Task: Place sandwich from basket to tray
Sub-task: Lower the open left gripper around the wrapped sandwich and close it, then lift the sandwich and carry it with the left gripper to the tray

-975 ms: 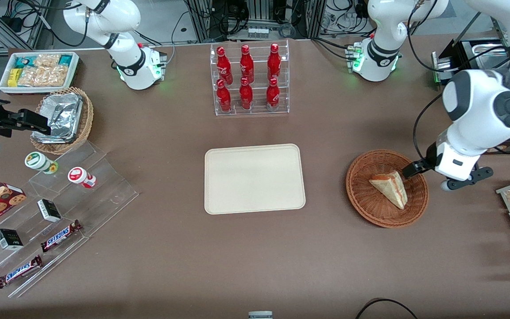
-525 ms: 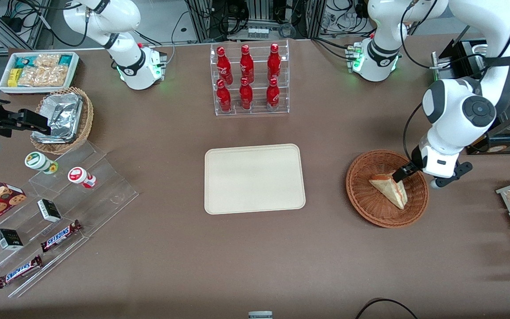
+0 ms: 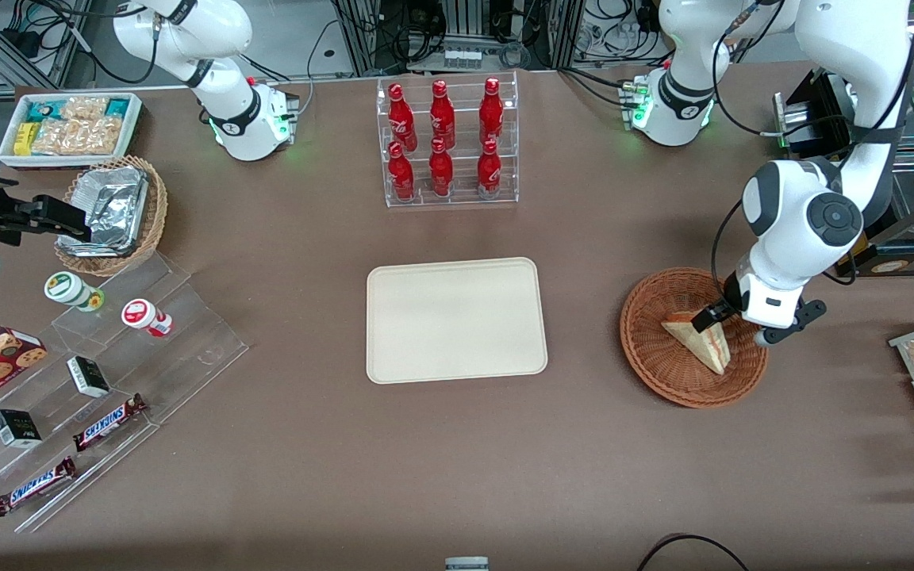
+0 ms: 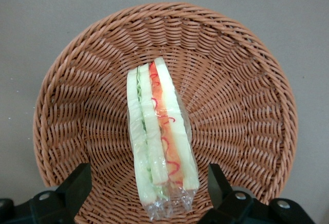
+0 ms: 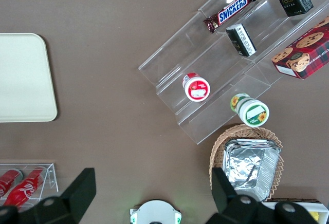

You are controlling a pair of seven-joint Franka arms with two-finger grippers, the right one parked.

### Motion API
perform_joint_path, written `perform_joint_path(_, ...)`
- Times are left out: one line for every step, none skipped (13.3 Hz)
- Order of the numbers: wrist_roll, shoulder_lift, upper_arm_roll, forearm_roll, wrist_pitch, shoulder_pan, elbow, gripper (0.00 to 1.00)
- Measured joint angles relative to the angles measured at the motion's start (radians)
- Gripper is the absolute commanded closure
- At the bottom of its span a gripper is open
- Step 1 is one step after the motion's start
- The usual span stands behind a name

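I see the sandwich (image 4: 160,137) lying in the basket (image 3: 655,357) on the brown table (image 3: 457,444), its tip pointing toward the front camera, the gripper (image 4: 149,193) hovering jaws open astride its wide end, filling stripes clear only from the left wrist.

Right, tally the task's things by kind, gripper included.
Clear-wrapped triangular sandwich: 1, lying in the basket.
Round reddish-brown wicker basket: 1.
Flat rectangular cream-beige tray: 1.
Left arm's gripper: 1, open, over the sandwich.
Total: 4.
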Motion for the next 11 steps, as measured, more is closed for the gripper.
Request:
perform_joint_path(0.000,0.009,0.000,0.000,0.009,0.000,0.000,0.00)
perform_joint_path(0.000,0.020,-0.001,0.000,0.023,-0.001,-0.001,0.00)
perform_joint_path(0.000,0.033,-0.003,0.000,0.034,-0.002,-0.001,0.00)
perform_joint_path(0.000,0.046,-0.004,0.000,0.044,-0.004,-0.001,0.02)
perform_joint_path(0.000,0.055,-0.005,0.000,0.053,-0.007,-0.001,0.11)
perform_joint_path(-0.001,0.061,-0.005,0.000,0.062,-0.009,-0.001,0.36)
perform_joint_path(-0.001,0.066,-0.005,0.000,0.069,-0.011,-0.001,0.62)
perform_joint_path(-0.002,0.067,-0.005,0.000,0.074,-0.012,-0.001,0.89)
perform_joint_path(-0.003,0.068,-0.005,0.000,0.076,-0.012,-0.001,1.00)
perform_joint_path(-0.007,0.068,-0.005,0.000,0.079,-0.012,0.000,1.00)
perform_joint_path(-0.012,0.068,-0.005,0.000,0.081,-0.012,0.005,1.00)
